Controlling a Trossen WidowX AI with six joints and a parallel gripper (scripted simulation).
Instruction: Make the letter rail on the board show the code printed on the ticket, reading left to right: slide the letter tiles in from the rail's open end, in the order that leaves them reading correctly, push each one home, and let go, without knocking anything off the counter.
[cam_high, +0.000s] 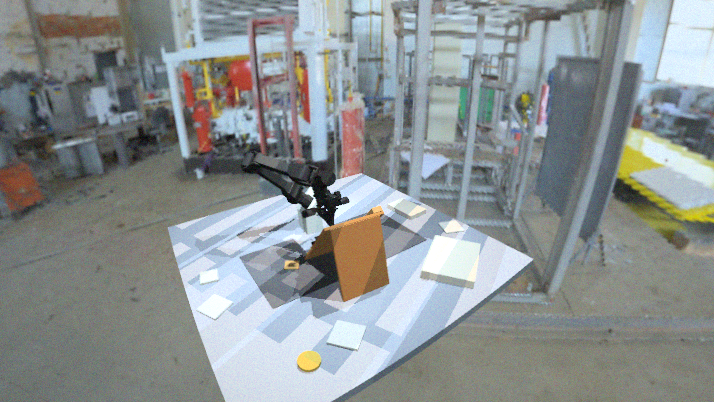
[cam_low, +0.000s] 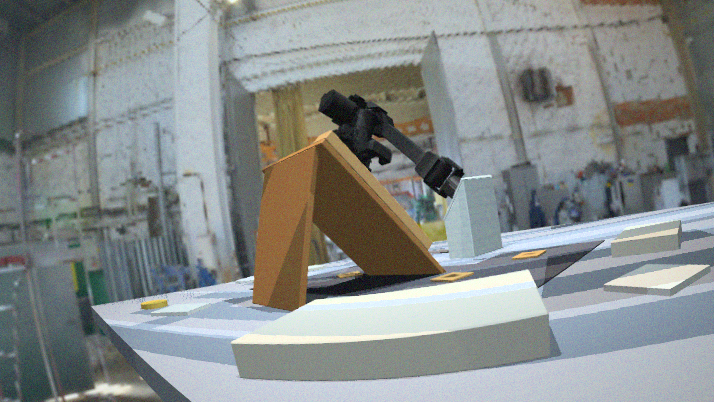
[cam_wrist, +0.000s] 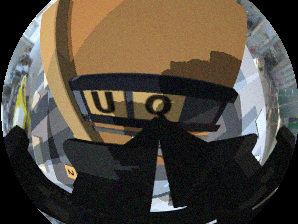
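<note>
The orange sloped board (cam_high: 362, 255) (cam_low: 365, 215) (cam_wrist: 165, 35) stands on the counter. Its dark letter rail (cam_wrist: 150, 82) holds a U tile (cam_wrist: 94, 102) at the left and a Q tile (cam_wrist: 142, 101) to its right, with a narrow dark gap between them. Rail to the right of Q is bare. My gripper (cam_high: 332, 222) (cam_low: 370, 167) (cam_wrist: 157, 121) is shut with nothing between the fingers; its tips are at Q's lower edge in the wrist view, contact unclear. The fingers hide the ticket. A loose N tile (cam_wrist: 71, 172) lies at lower left.
Other loose orange tiles (cam_low: 451, 276) (cam_low: 529, 254) lie near the board. A thick pale slab (cam_high: 451, 261) (cam_low: 400, 332), a yellow disc (cam_high: 309, 361) (cam_low: 154, 304), a flat pale square (cam_high: 346, 335) and an upright pale block (cam_high: 311, 223) (cam_low: 475, 217) stand around it.
</note>
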